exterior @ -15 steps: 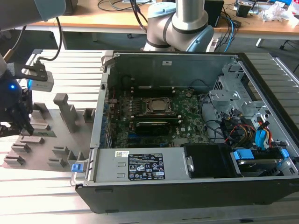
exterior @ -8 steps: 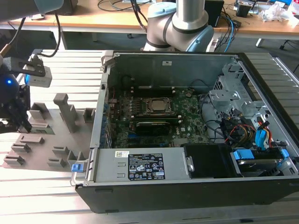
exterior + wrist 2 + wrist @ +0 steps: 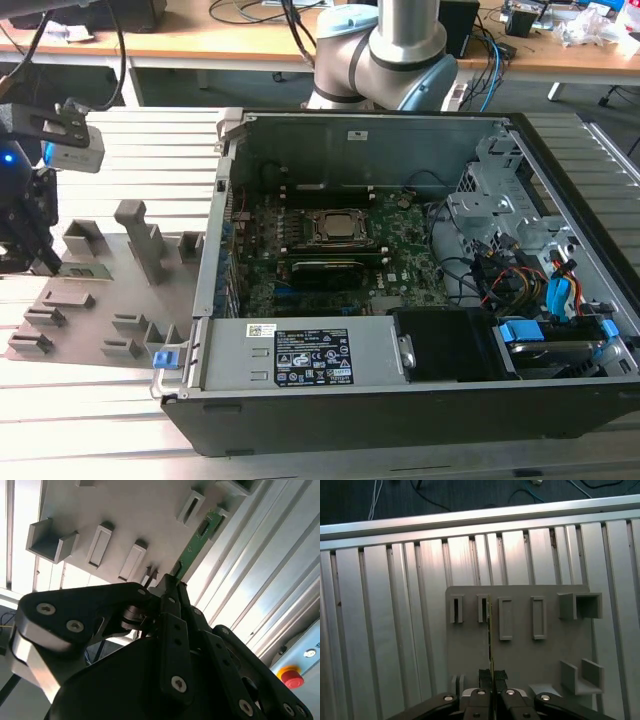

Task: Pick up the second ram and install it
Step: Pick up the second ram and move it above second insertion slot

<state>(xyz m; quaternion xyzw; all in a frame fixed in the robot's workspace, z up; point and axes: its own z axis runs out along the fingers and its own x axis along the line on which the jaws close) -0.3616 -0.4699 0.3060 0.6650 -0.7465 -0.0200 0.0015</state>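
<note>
Both wrist views show end effector (image 3: 172,583) clamped on second ram (image 3: 196,542).

Second ram (image 3: 196,544) at fixture tray (image 3: 100,312); tray on exterior view's left of case (image 3: 400,420)

second ram (image 3: 198,543): green | fixture tray (image 3: 525,655): grey | claw (image 3: 170,584): black

The supporting surface is a table of ribbed aluminium profiles (image 3: 90,420), its grooves running parallel across the whole top. Two items rest directly on it. An open black computer case (image 3: 330,410) lies on its side, interior facing up, occupying the centre and the exterior view's right. A flat grey plastic fixture tray (image 3: 100,275) with upright blocks and slotted holders lies just beside the case, on the exterior view's left.
</note>
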